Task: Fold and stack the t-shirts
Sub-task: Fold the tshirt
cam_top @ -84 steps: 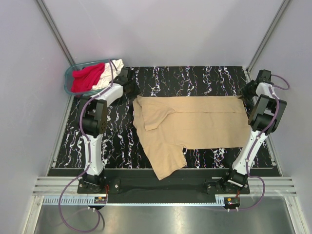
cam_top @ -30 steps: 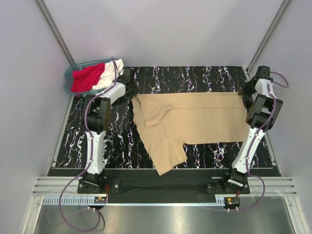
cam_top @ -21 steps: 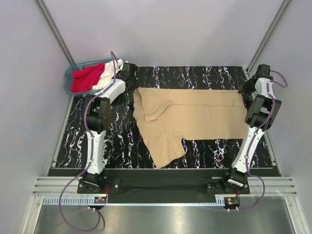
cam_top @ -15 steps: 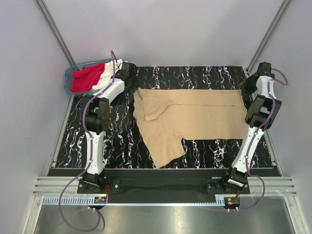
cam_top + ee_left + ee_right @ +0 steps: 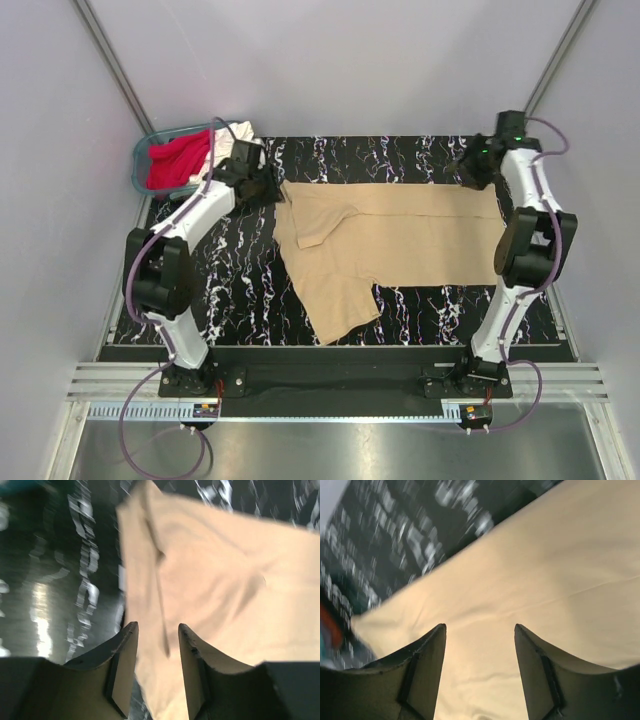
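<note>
Early stage of folding and stacking. The tan shirt (image 5: 400,245) lies spread across the middle of the marbled surface (image 5: 240,270), its long axis running left to right. One sleeve is turned in over the body at the left end, and a lobe of cloth reaches toward the near edge. No finished fold is visible.

The left claw (image 5: 268,188) stands at the shirt's far-left corner and the right claw (image 5: 468,172) at its far-right corner. In each wrist view the fingers are spread with nothing pinched between them and the cloth lies below the gap (left claw (image 5: 156,645), right claw (image 5: 480,645)).

The red shirt (image 5: 176,160) and the white shirt (image 5: 237,134) lie bunched in the basket (image 5: 138,165) at the far-left corner.

Judged remaining: fold the tan shirt, then take out, fold and stack the other two. No stack exists yet.
</note>
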`<state>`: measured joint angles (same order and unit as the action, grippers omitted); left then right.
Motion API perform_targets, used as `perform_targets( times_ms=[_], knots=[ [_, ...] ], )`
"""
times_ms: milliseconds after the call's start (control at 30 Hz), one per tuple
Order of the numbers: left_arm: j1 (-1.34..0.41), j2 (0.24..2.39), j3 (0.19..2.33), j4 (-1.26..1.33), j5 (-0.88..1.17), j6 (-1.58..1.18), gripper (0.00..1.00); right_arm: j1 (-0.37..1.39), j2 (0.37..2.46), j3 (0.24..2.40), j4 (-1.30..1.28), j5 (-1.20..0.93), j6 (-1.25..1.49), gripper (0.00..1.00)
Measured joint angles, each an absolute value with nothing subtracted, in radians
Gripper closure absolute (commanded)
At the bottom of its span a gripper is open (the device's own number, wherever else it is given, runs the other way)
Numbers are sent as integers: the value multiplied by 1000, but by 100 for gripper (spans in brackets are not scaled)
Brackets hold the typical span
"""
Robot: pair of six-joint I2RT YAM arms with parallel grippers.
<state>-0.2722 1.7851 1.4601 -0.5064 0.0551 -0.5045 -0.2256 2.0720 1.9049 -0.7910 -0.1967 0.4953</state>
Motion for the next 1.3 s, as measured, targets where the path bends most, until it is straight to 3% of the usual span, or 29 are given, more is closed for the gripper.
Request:
perform_targets(
  times_ms=[333, 633, 800, 900, 933, 1033, 1100, 1300],
  knots=[
    [-361, 1846, 1314, -476, 258, -528, 46, 223, 1953, 1475, -551, -434, 555, 40],
    [-351, 1918, 1308, -433, 288, -551, 48, 312, 1938, 1300, -418, -518, 631, 38],
    [-351, 1955, 1306, -420, 319, -574, 56, 315, 1933, 1290, -374, -527, 654, 38],
    [-351, 1959, 1306, -417, 331, -585, 69, 315, 1935, 1294, -358, -538, 665, 37],
    [-351, 1959, 1306, -415, 334, -589, 80, 316, 1938, 1300, -355, -543, 671, 37],
    [-350, 1959, 1306, -411, 335, -601, 97, 318, 1961, 1320, -333, -545, 688, 40],
    [-350, 1959, 1309, -410, 333, -605, 100, 320, 1981, 1332, -314, -550, 705, 42],
    [-338, 1959, 1408, -425, 313, -604, 100, 333, 2042, 1354, -255, -567, 767, 73]
  ],
)
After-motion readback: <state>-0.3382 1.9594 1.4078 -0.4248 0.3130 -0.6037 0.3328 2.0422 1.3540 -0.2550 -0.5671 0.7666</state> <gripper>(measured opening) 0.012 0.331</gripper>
